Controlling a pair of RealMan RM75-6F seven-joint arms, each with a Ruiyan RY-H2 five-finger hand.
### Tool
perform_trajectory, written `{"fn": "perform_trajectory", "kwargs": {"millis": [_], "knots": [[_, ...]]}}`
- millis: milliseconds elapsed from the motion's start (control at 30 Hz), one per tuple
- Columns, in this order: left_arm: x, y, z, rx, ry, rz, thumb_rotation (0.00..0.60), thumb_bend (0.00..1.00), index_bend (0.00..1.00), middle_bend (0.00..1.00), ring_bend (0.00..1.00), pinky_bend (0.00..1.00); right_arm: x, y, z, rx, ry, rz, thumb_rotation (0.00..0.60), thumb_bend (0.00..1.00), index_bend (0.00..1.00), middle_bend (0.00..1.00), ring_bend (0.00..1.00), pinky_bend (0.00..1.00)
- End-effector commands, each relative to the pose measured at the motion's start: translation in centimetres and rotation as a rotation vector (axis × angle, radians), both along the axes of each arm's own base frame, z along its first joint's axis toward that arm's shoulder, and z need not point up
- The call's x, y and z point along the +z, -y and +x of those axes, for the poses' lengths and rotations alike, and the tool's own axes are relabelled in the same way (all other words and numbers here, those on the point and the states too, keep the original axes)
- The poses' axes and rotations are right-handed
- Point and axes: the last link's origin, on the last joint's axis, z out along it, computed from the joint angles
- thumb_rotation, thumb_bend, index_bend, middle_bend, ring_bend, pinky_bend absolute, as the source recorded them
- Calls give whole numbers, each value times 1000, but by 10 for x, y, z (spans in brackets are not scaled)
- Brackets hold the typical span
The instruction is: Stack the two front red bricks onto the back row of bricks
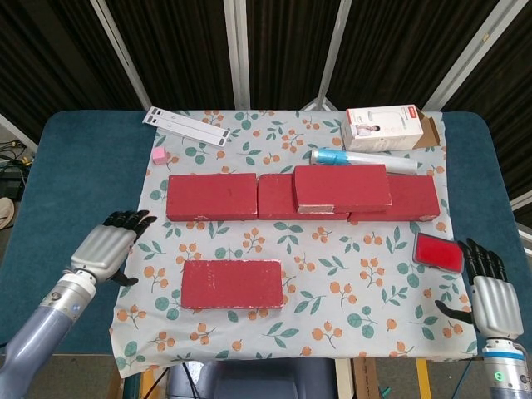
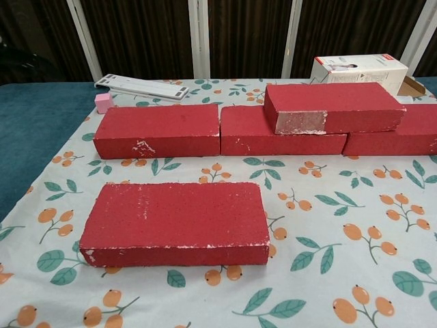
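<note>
Left hand (image 1: 106,247) sits at the lower left of the head view, over the cloth's (image 1: 366,283) left edge, fingers spread and pointing toward the upper right, holding nothing. It is near the front brick (image 1: 232,283) but apart from it. Right hand (image 1: 488,293) shows at the lower right corner, off the cloth over the blue table (image 1: 58,166), fingers apart and empty — just below a small red pad (image 1: 438,251). The front brick lies flat at lower centre-left. Across the middle runs the back row (image 1: 212,196), three bricks end to end, and a stacked brick (image 1: 342,187) lies on top, bridging the middle and right ones. Behind the row, right of centre, a blue tube (image 1: 362,159) lies on its side; a white box (image 1: 386,128) is at the upper right. A white strip (image 1: 187,125) lies at the upper left, with a pink cube (image 1: 160,155) just below it.

Chest view shows only the left hand's dark fingers, at the upper left edge. The front brick (image 2: 176,223) fills the lower left, flat on the cloth (image 2: 341,260), well apart from the back row (image 2: 157,130). The stacked brick (image 2: 333,107) rests on the row at upper right — its chipped white end faces the camera. The white box (image 2: 358,67) is behind it; the strip (image 2: 142,86) and pink cube (image 2: 104,102) are at upper left.
</note>
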Motion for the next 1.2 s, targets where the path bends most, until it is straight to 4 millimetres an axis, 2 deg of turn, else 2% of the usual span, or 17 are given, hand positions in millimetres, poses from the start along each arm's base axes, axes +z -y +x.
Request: {"fn": "perform_trajectory", "kwargs": {"millis": [33,200,300,433,733,1200], "knots": [[-29,-7,43,-30,-34,-113,600,0,0,0,0,7,-2,0,-2,-19,-7,5,600,69,0,0,0,0],[-47,-8,68,13,-35,-152,600,0,0,0,0,0,-4,2,-1,-35,-8,3,600,68,0,0,0,0],[-56,-7,78,15,-90,-150,600,0,0,0,0,0,-5,2,-3,-47,-7,7,600,69,0,0,0,0],[-66,-2,89,59,-62,-160,600,0,0,0,0,0,-5,4,-4,-53,-9,7,600,67,0,0,0,0],[-90,3,95,64,-102,-168,600,0,0,0,0,0,-6,5,-5,-62,-7,5,600,68,0,0,0,0],[-130,7,93,50,-122,-163,600,0,0,0,0,0,-7,6,-6,-66,1,3,600,68,0,0,0,0]]}}
